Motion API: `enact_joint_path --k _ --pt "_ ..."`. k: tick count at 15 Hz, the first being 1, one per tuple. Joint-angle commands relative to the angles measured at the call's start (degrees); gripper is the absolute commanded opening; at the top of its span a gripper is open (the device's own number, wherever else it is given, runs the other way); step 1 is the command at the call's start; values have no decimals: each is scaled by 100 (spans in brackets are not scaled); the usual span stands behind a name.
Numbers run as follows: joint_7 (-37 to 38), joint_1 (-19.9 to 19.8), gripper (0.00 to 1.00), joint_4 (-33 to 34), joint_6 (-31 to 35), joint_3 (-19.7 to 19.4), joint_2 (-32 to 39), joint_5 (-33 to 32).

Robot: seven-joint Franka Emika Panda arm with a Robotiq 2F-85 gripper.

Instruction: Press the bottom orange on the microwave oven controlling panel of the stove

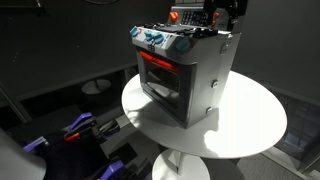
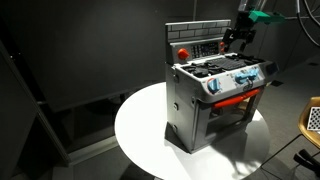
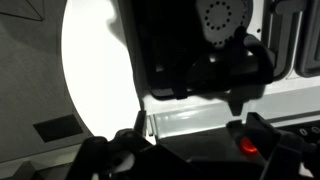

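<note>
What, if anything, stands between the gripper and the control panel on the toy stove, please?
Nothing visible does. The gripper hangs over the back of the stove, close beside the microwave oven controlling panel, and no object shows between them in both exterior views.

My workplace: a dark lab or test studio.
Black walls close around a round white pedestal tabletop bearing a small grey plastic toy stove.
</note>
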Motion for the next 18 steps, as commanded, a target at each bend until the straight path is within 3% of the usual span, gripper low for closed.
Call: enact_joint_path --k 1,11,18 --pt "-116 -66 100 170 -581 48 -67 -117" --pt "-152 -23 100 -252 -1456 24 -826 -870" --pt "-726 -71 100 -883 -1924 43 -1559 -1059"
